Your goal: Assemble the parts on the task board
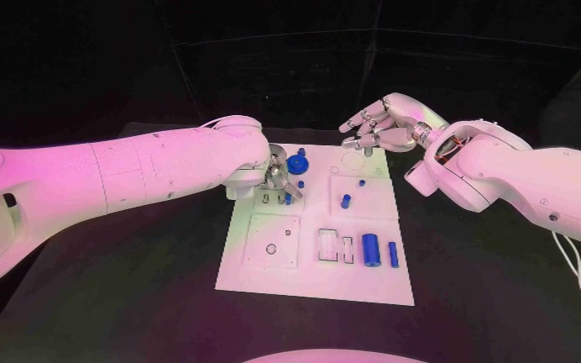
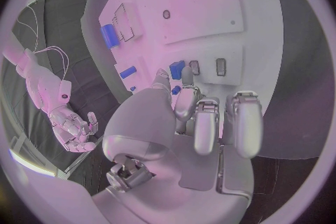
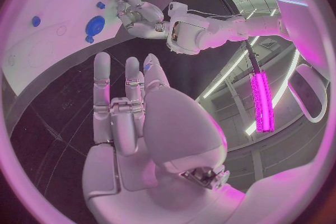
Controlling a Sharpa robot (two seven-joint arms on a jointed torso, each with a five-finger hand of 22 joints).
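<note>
The white task board [image 1: 317, 237] lay in the middle of the black surface [image 1: 484, 279]. In the head view, the left hand [image 1: 276, 174] was at the board's upper left corner, right over the small slots there. Its fingers [image 2: 201, 123] were curled downward and close together. A small blue part [image 2: 177, 69] sat just past their tips, but I could not tell if they pinched it or only touched near it.

The right hand [image 1: 385, 128] hung above the board's top edge, in the upper middle of the frame. Its fingers [image 3: 128, 92] were partly curled and a little apart, and they held nothing.

A round blue part [image 1: 299, 165] stood just to the right of the left hand. Two long blue parts [image 1: 370, 249] lay near the board's lower right, with their long sides running up and down the picture. They were well apart from both hands. The left hand was much nearer to the slots, so I think the next move was its job.
</note>
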